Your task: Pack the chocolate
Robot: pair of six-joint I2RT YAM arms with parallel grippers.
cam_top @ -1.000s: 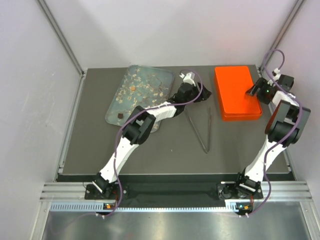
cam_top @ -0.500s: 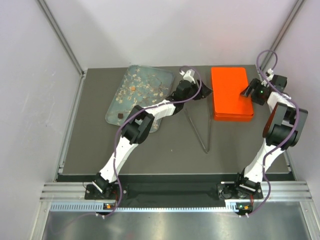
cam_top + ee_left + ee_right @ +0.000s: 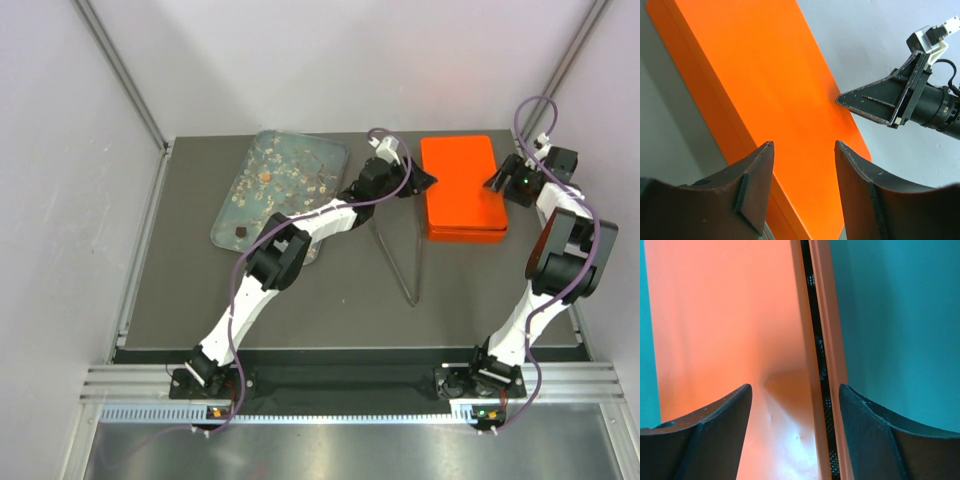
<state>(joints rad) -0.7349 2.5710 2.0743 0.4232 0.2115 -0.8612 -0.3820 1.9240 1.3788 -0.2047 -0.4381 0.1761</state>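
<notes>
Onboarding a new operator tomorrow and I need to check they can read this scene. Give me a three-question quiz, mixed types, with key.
1. True or false: the metal tongs lie on the table, outside the clear tray.
2. Which gripper is at the side of the orange box nearer the tray? A) left gripper B) right gripper C) neither
3. Short answer: where is the chocolate right now?

Key:
1. True.
2. A.
3. In the orange box.
</notes>
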